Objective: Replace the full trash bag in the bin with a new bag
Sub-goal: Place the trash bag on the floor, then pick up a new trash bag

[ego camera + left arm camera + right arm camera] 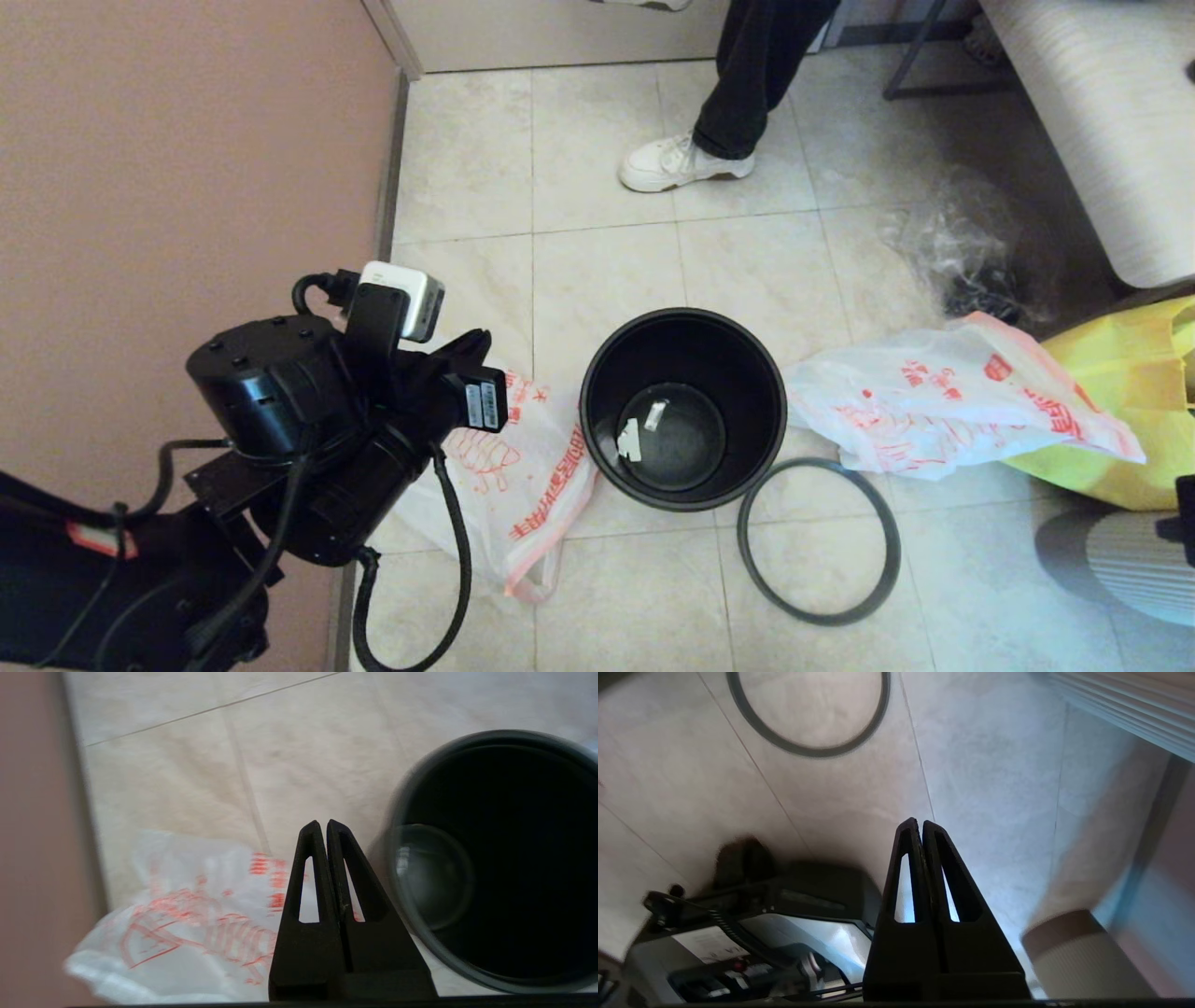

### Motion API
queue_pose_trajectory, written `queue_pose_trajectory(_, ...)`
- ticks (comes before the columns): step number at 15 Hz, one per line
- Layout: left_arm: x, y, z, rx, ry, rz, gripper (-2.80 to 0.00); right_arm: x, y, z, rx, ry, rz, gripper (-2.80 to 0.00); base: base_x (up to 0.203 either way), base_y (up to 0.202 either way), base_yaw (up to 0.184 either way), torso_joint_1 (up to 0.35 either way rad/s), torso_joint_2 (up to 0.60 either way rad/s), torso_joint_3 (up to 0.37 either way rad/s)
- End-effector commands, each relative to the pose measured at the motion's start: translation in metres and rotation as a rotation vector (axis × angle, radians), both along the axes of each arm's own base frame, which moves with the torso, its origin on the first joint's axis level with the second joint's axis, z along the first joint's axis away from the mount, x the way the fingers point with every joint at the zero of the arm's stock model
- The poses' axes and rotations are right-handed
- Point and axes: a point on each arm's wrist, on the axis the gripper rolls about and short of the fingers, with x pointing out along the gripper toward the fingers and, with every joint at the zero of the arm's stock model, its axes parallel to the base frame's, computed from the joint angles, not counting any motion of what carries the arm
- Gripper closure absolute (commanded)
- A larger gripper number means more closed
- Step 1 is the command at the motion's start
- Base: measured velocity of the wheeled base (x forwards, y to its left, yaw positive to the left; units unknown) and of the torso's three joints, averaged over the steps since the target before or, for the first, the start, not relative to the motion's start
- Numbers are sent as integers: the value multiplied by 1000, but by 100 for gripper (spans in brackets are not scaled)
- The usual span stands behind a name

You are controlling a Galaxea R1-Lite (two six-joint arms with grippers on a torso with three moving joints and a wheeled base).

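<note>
The bin stands unlined on the tiled floor, with small white scraps on its dark bottom. Its dark ring rim lies apart on the floor at the bin's near right; it also shows as the ring rim. A flat new bag, white with red print and pink handles, lies left of the bin. A bulkier bag of the same kind, the full trash bag, lies to the right. My left gripper hovers shut and empty over the new bag, beside the bin. My right gripper is shut and empty above bare floor.
A person's leg and white shoe stand beyond the bin. A crumpled clear plastic bag and a yellow fabric bag lie at the right under a sofa. A pink wall closes the left side.
</note>
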Motion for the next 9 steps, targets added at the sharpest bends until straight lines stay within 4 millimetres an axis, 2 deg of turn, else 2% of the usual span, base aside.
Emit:
queue_pose_trajectory(1, 4, 8, 6, -12, -22, 34, 0, -38, -5, 10, 17, -112, -14, 0, 0, 0, 0, 0, 0, 0)
queue_pose_trajectory(3, 3, 12, 10, -10, -19, 46, 0, -69, -11, 10, 12, -154, -43, 0, 0, 0, 0, 0, 0, 0)
queue_pose_trajectory(6, 6, 23, 6, 0, 3, 86, 0, -113, -17, -13, 1, -175, -62, 0, 0, 0, 0, 0, 0, 0)
queue_pose_trajectory(9, 10, 24, 11, -6, -13, 94, 0, -160, -21, -28, -26, -318, -66, 0, 0, 0, 0, 0, 0, 0)
